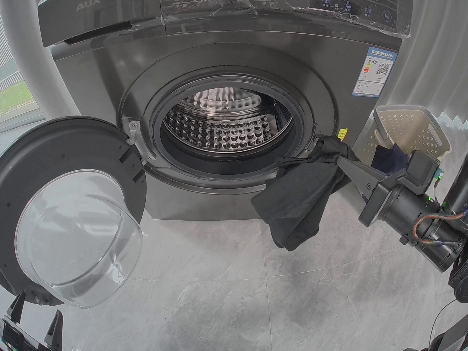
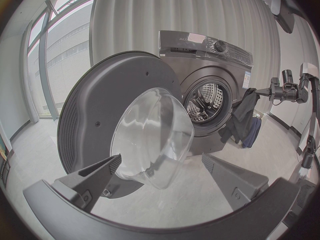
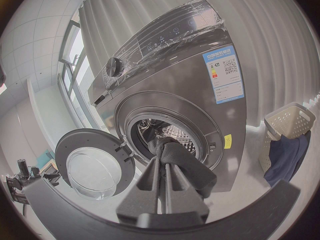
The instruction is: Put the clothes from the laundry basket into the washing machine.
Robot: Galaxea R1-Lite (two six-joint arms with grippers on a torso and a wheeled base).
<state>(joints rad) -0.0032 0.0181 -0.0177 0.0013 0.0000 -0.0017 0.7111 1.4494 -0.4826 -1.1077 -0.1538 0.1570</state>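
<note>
Low at the near left, the left gripper (image 1: 38, 307) hangs with its two fingers spread wide apart and nothing between them. I think it is parked there so that it stays out of the way.

Above it, the round door (image 1: 73, 166) of the washing machine (image 1: 253, 49) is swung fully open to the left. Its clear glass bowl (image 1: 78, 240) faces the room, so the mouth is free for loading. In the middle, the steel drum (image 1: 224, 123) looks bare as far as I can see into it.

At the right edge of the opening hangs a black garment (image 1: 297, 196). The right gripper (image 1: 342, 160) has its fingers pressed together on a bunched upper corner. The rest of the cloth falls loose in front of the lower right of the machine, and its end comes close to the floor. Because it is held by one corner, it hangs long. In my judgement it must be carried left and deep into the mouth, or the trailing end could catch on the rim.

At the far right, the pale laundry basket (image 1: 414, 123) stands beside the machine. A dark blue garment (image 1: 390, 159) is draped over its near rim and is not yet loaded.
</note>
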